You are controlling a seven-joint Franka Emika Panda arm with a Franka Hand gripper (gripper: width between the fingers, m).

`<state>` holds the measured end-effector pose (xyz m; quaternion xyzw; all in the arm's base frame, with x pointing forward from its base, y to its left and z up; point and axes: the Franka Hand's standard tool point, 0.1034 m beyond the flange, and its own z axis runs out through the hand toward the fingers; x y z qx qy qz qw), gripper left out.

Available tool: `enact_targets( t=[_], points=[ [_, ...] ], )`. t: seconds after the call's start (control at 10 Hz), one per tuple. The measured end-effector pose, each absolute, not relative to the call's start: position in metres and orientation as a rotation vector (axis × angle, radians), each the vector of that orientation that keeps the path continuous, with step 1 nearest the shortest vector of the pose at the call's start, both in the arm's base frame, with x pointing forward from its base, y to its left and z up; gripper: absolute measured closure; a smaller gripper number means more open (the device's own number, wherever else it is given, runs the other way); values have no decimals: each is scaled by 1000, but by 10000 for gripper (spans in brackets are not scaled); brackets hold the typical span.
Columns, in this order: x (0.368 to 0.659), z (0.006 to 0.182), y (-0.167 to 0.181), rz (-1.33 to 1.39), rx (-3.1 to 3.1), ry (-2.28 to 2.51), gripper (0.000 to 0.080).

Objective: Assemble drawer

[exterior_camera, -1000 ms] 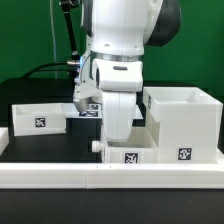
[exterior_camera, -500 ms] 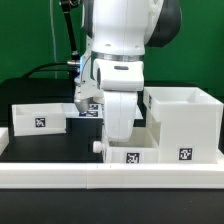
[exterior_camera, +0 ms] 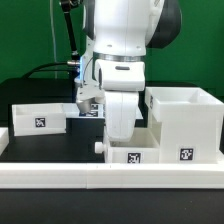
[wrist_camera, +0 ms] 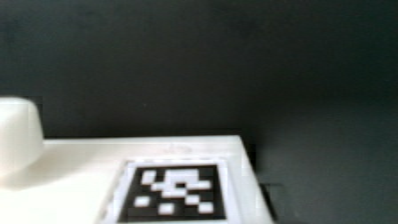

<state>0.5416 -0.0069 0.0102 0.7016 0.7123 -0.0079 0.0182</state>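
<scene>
In the exterior view the white arm stands in the middle and hides most of my gripper point(exterior_camera: 88, 101). Only its white end shows, low over the table in the open top of a small white drawer box point(exterior_camera: 130, 152) that has a round knob point(exterior_camera: 98, 146) and a tag. A large open white case point(exterior_camera: 185, 120) stands at the exterior view's right. Another small white box point(exterior_camera: 38, 118) with a tag stands at the left. The wrist view shows a flat white panel with a black-and-white tag point(wrist_camera: 178, 190) on the black table, and no fingers.
A long white rail point(exterior_camera: 110, 178) runs along the front edge of the black table. A white rounded shape point(wrist_camera: 15, 135) sits at the edge of the wrist view. Cables hang behind the arm at the back.
The gripper end has shifted slightly and the tagged white piece behind the arm still shows. The drawer box and the large case have moved slightly right.
</scene>
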Motion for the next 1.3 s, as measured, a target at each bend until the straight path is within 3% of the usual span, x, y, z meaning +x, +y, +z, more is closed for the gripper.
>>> enact_targets(
  t=[1.3],
  points=[
    [542, 10, 1, -41, 2331, 2074, 757]
  ],
)
